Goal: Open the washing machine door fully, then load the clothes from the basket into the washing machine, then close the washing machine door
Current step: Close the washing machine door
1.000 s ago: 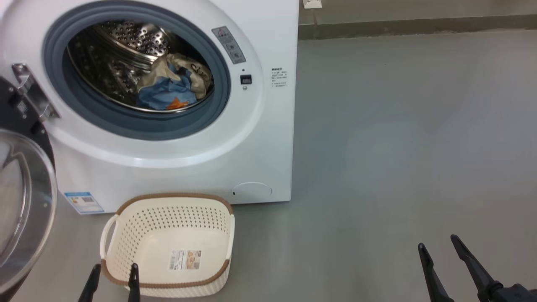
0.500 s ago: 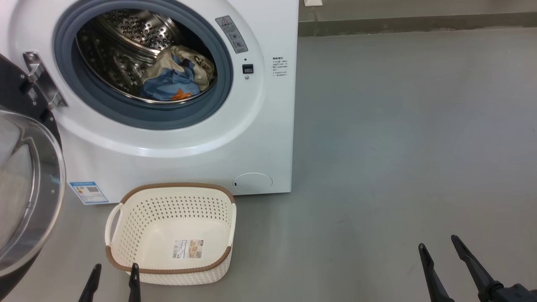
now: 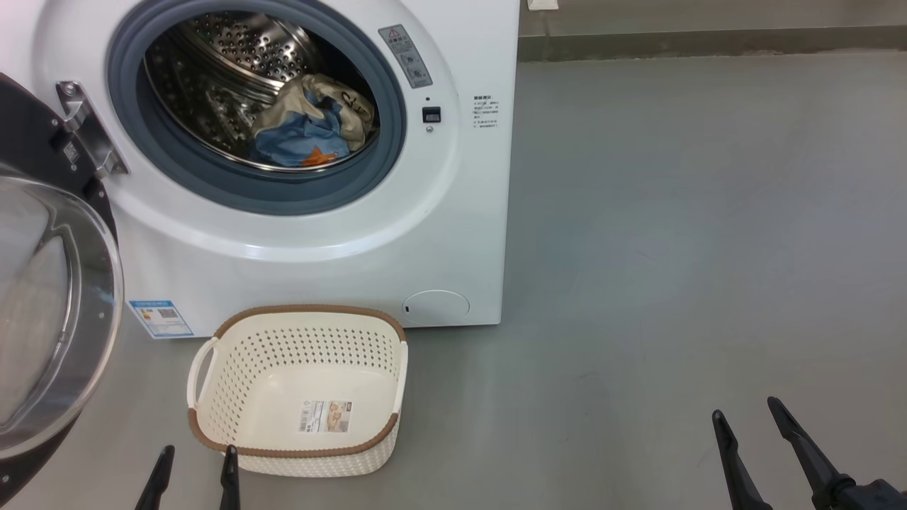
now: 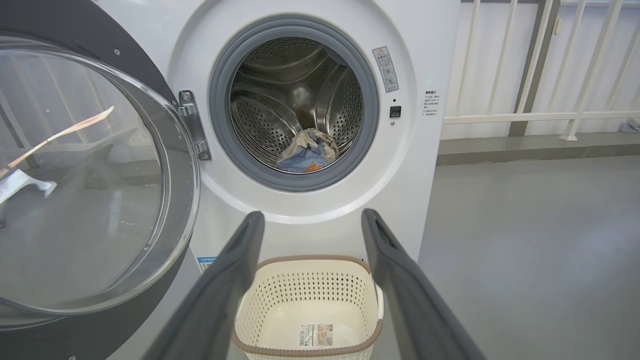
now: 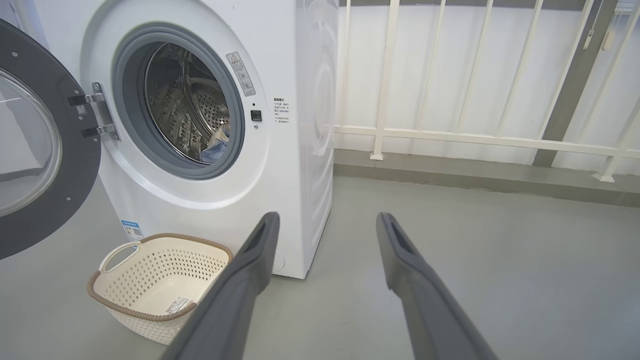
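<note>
The washing machine [image 3: 453, 234] is standing on the grey floor [image 3: 673, 212], and the washing machine door [image 3: 49, 319] is hanging wide open at its left. The basket [image 3: 312, 310] is sitting just in front of the machine, and the clothes [image 3: 305, 131] are lying bunched inside the drum. The left gripper [image 3: 198, 453] is hovering well short of the basket, fingers apart. The right gripper [image 3: 745, 409] is hovering over floor well to the right, fingers also apart.

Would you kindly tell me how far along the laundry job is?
Done: the washing machine door stands open, the clothes lie inside the washing machine, the basket is empty. In hand: nothing; the left claw and right claw are open, unloaded. Left: closing the door.
</note>
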You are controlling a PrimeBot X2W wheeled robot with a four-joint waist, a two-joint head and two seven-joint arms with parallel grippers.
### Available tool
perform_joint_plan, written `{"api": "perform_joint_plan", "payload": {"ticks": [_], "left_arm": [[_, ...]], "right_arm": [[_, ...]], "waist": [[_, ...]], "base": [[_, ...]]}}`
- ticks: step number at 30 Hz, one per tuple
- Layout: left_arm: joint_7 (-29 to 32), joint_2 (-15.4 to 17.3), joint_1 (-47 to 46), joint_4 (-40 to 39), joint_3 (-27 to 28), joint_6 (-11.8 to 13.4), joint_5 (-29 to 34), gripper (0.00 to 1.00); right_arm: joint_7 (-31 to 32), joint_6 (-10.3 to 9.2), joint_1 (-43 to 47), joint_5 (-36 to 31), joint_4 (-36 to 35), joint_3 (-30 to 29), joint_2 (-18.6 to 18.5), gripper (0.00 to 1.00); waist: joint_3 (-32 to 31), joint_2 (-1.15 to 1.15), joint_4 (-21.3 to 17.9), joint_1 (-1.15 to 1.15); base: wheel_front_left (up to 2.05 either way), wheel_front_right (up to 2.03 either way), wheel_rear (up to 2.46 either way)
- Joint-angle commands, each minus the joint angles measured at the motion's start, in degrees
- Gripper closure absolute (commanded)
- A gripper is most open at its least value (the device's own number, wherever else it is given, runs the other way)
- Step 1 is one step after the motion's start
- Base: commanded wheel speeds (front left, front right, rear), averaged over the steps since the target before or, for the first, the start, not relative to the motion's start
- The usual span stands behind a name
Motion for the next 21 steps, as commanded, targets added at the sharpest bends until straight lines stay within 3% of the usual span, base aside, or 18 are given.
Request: {"api": "perform_joint_plan", "payload": {"ticks": [1,9,21], "left_arm": [[-0.5,0.7,-2.4,-1.0,1.8,0.4,0.0,0.00],[-0.5,0.6,-3.0,-1.1,1.4,0.6,0.0,0.00],[-0.5,-0.2,-2.6,-3.0,1.4,0.9,0.1,0.00]], "right_arm": [[-0.3,0.35,-0.8,-1.0,-1.3,1.2,-0.9,0.00],[-0.3,0.35,-0.5,-1.0,-1.2,0.9,-1.2,0.00],[-0.3,0.35,-0.8,-0.9,-1.3,1.1,-1.9,0.00]], "waist": [[0.0,0.00,0.0,0.00],[0.3,0.00,2.7,0.00],[1.9,0.00,14.7,0.00]], "base": [[0.00,0.00,0.00],[0.00,0.00,0.00],[0.00,0.00,0.00]]}}
